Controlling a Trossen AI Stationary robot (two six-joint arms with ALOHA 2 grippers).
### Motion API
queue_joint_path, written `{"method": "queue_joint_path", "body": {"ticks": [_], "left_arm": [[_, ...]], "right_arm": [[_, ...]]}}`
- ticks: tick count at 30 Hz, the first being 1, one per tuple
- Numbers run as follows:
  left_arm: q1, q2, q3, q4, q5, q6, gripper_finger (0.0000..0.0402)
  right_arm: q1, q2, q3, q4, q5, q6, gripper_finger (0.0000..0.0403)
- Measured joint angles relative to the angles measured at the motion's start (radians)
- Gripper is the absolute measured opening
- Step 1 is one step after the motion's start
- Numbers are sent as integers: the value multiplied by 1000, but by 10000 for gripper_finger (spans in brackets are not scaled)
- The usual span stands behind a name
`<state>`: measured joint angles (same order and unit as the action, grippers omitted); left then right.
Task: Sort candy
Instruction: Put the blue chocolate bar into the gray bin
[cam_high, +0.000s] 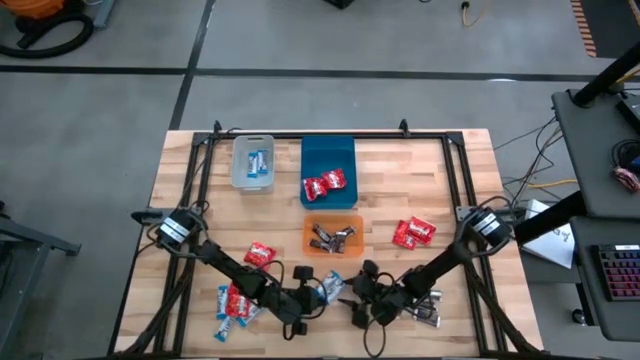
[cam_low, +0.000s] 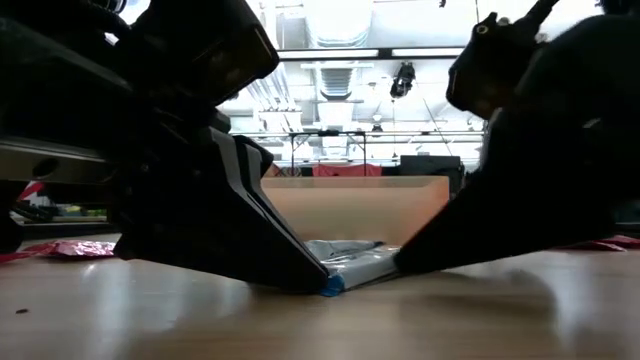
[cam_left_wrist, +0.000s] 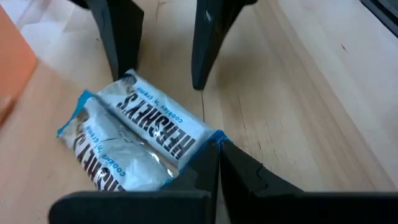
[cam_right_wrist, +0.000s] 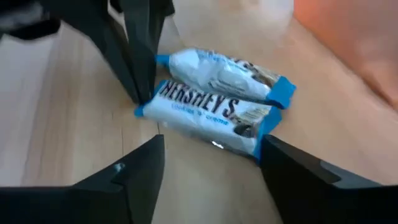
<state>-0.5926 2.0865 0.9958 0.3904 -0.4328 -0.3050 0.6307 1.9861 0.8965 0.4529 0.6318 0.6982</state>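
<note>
Handover of blue-and-white candy pair (cam_left_wrist: 140, 140) at table's near edge, between both arms. Left gripper (cam_left_wrist: 214, 152) clenched on wrapper corner. Right gripper (cam_right_wrist: 211, 155) released, fingers wide astride candy, not touching. Next, by my reading: right closes on candy, then left lets go.

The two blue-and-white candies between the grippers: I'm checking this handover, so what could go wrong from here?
1. The left gripper is shut on one corner of a blue-and-white candy; so small a grip may slip when lifted.
2. A second candy lies touching it and may get dragged along.
3. The right gripper, open, straddles the same pair, so the arms could collide.
</note>
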Motion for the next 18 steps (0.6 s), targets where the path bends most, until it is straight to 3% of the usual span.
{"method": "queue_joint_path", "body": {"ticks": [9,14,18], "left_arm": [[0,2,-2,-8,2,-1,0],[0,3,-2,-8,3,-1,0],[0,3,-2,-8,3,-1,0]], "right_arm": [[-11,38,1,95,53,15,258],[-21,47,0,132,61,19,220],[-22,47,-1,132,72,19,164]]}}
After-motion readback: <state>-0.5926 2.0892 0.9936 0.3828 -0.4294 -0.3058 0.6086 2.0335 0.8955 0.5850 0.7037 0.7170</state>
